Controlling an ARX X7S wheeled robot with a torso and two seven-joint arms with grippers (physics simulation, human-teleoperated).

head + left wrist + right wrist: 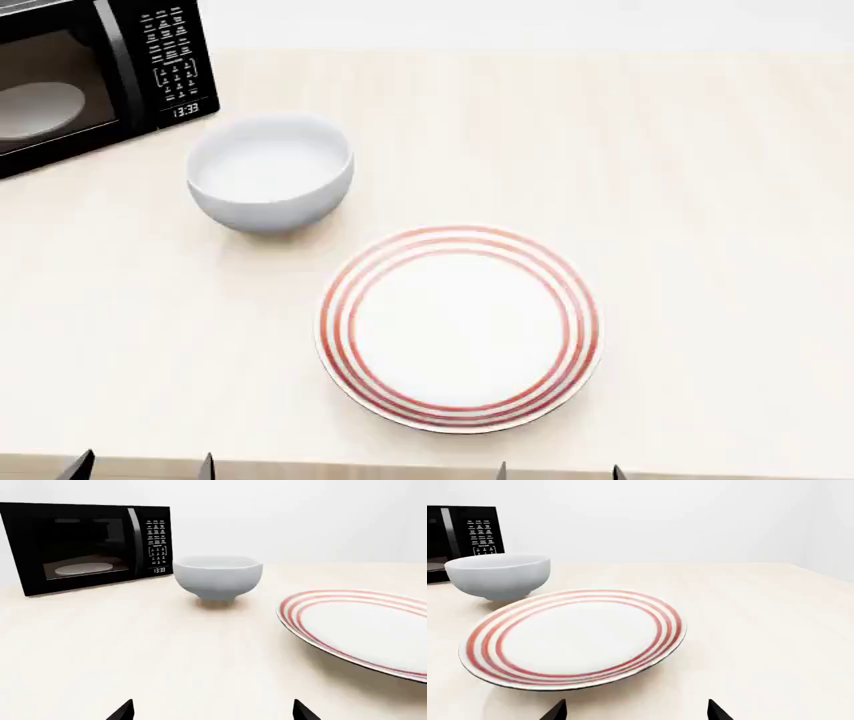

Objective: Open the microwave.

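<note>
The black microwave point(94, 75) stands at the far left of the table with its glass door shut; the keypad panel point(174, 60) and clock display are on its right side, and the white turntable shows through the window. It also shows in the left wrist view point(87, 547) and partly in the right wrist view point(467, 532). My left gripper point(140, 468) is open and empty at the near table edge, far from the microwave. My right gripper point(558, 471) is open and empty at the near edge, just in front of the plate.
A grey-white bowl point(271, 172) stands right of the microwave. A white plate with red rings point(458, 327) lies mid-table near the front. The pale wooden table point(721, 200) stretches to the right; a white wall is behind it.
</note>
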